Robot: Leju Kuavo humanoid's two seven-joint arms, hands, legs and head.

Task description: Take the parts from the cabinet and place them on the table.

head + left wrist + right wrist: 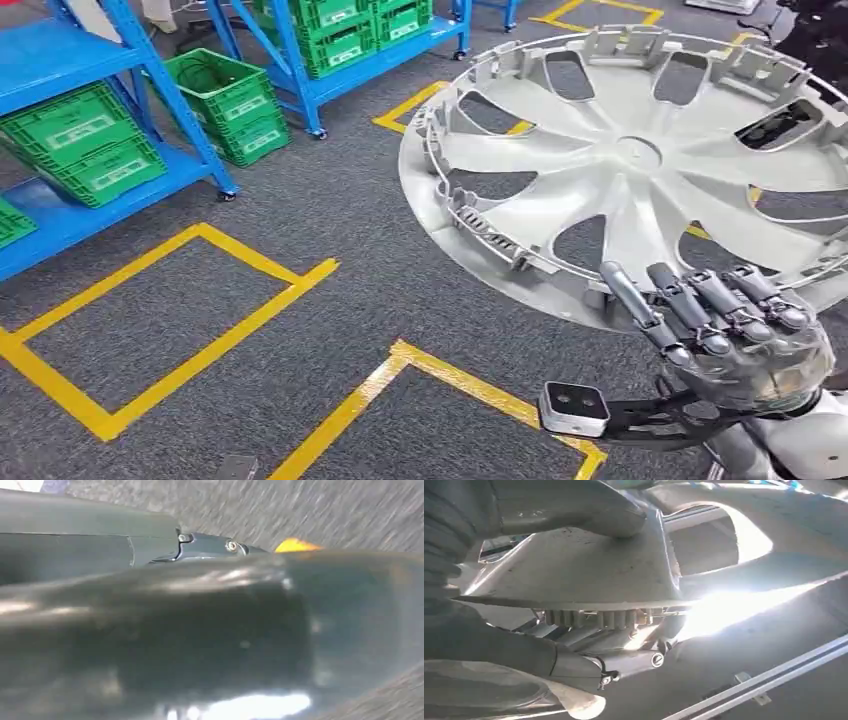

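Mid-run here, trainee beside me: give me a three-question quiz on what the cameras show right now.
1. True or false: the right hand holds the silver plastic wheel cover by its rim.
2. Multiple choice: the green plastic crates sit on A) blue metal shelving B) a wooden table C) the wheel cover.
3. Fill in: the grey carpet floor is marked with ____ tape lines.

Key: 1 true, the fingers lie over the rim's edge, with the thumb pressed on the other face in the right wrist view. 2 A. 3 yellow.
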